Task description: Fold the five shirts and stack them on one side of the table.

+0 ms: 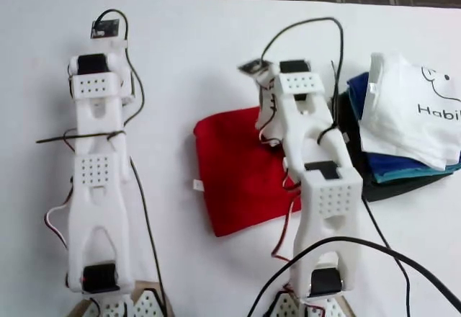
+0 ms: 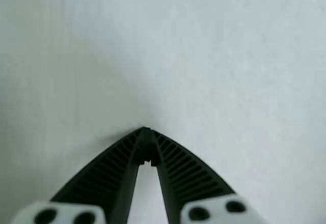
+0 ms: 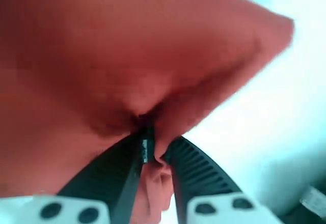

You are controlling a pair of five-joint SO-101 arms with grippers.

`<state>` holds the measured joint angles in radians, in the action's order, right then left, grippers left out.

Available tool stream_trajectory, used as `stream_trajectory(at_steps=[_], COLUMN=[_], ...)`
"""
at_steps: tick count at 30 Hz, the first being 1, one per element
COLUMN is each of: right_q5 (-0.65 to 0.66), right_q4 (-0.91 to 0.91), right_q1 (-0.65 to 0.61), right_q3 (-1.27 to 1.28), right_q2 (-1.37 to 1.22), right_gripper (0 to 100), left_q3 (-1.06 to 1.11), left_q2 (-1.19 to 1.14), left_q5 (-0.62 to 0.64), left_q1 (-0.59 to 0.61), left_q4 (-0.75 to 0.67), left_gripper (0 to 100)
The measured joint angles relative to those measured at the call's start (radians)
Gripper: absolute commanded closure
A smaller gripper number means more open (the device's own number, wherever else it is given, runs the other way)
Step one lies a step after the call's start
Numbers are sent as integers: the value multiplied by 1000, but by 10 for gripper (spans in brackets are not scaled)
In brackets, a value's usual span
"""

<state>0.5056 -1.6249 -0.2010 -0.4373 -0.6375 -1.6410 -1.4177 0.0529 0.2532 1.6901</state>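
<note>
From above, the left arm (image 1: 97, 166) stretches over bare white counter (image 1: 187, 57), well apart from any cloth. The right arm (image 1: 310, 144) lies over one edge of the red shirt (image 1: 238, 173), which sits on the counter between the two arms. Beside the right arm, on its outer side, is a stack (image 1: 392, 166) of folded shirts, with a white shirt (image 1: 403, 108) on top and blue, teal and black ones beneath. At the left wrist, the left end effector (image 2: 146, 142) has its tips touching, gripping nothing, above plain counter. At the right wrist, the right end effector (image 3: 147, 137) is pinched narrow on a fold of the red shirt, with cloth bunched between the jaws.
</note>
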Motion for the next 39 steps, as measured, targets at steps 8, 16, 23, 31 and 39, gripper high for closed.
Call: stream_trajectory(at_steps=[8, 16, 23, 31, 39], right_q5=[68, 68, 68, 68, 71], right_q4=[-48, -51, 80, 97, 192], right_q1=[-3, 3, 5, 14, 49], right_q3=[0, 23, 210, 239, 301], right_q2=[288, 361, 362, 367, 347], right_gripper=[976, 976, 976, 976, 976], left_q3=[0, 0, 0, 0, 0], left_q2=[0, 0, 0, 0, 0], left_q5=[0, 0, 0, 0, 0], left_q1=[0, 0, 0, 0, 0], left_q4=[0, 0, 0, 0, 0], left_gripper=[973, 973, 973, 973, 973])
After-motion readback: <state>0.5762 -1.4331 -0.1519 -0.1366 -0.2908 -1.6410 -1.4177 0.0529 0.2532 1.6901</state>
